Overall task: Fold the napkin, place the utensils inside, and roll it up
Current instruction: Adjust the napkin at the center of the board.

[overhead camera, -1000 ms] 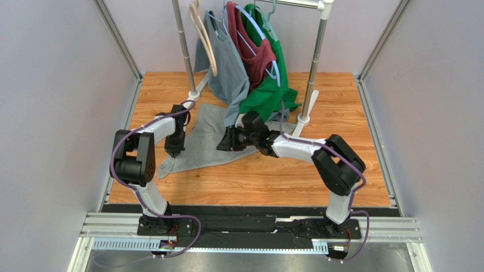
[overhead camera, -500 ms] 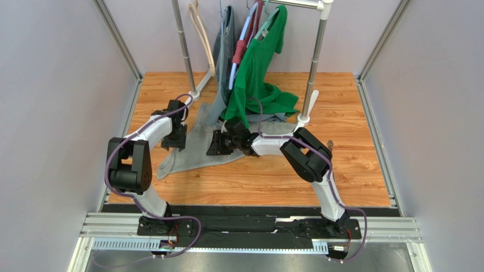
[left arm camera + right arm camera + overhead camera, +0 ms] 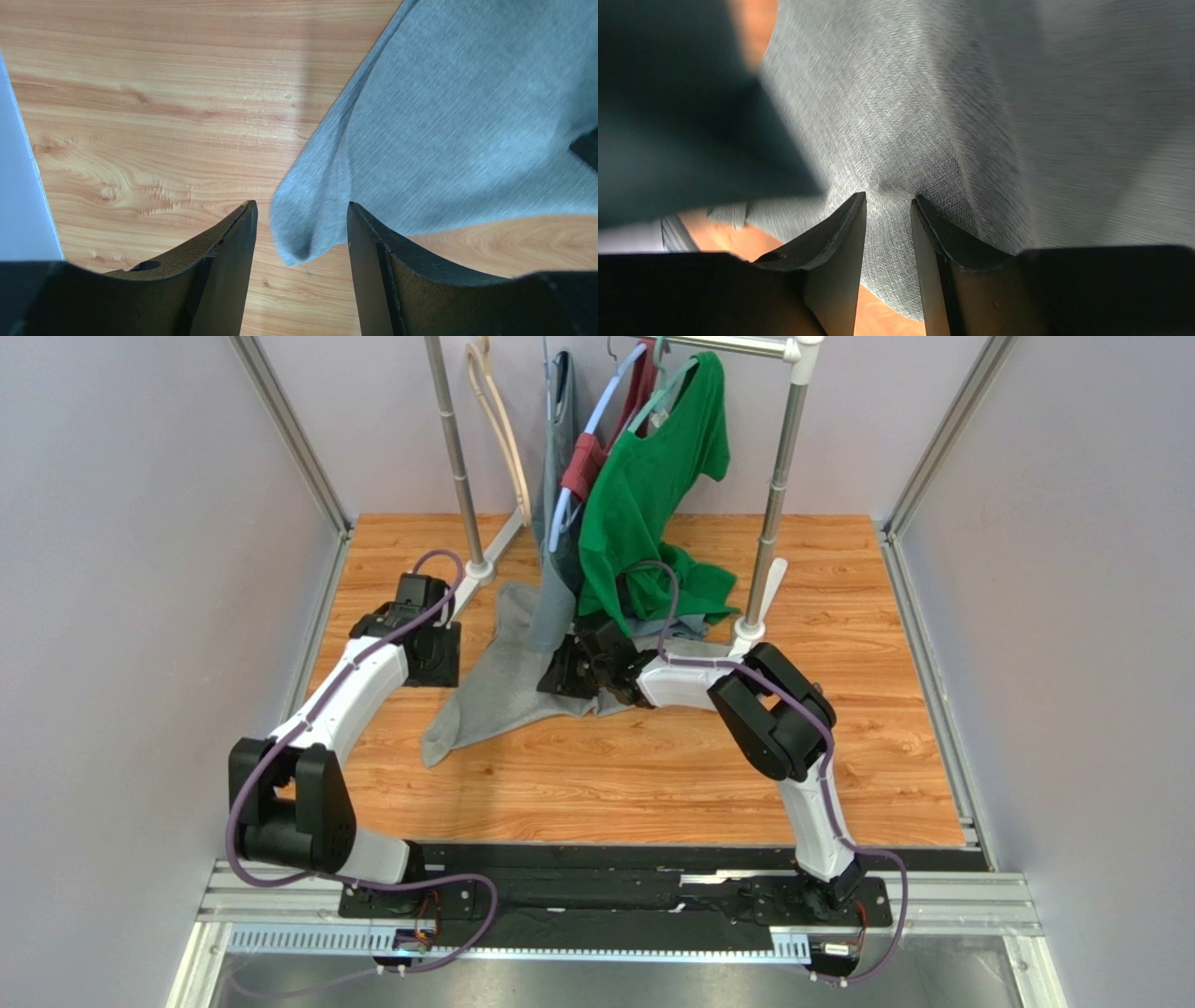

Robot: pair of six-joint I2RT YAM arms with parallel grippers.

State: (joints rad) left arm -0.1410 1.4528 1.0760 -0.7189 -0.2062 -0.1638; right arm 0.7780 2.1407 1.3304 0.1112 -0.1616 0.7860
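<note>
The grey napkin lies crumpled on the wooden table, between my two grippers. My left gripper hovers at its left side. In the left wrist view this gripper is open, and a loose corner of the napkin rests on the wood below the gap, touched by neither finger. My right gripper reaches in from the right. In the right wrist view its fingertips pinch a puckered fold of the napkin. The utensils are out of view.
A clothes rack stands at the back with a green shirt and a grey shirt hanging just behind the right gripper. Dark green cloth blurs the right wrist view's upper left. Grey walls close in both sides.
My left gripper has opened, let go of the napkin's corner and risen. The right gripper shifted the napkin a little rightward. The hanging shirts have swung.
</note>
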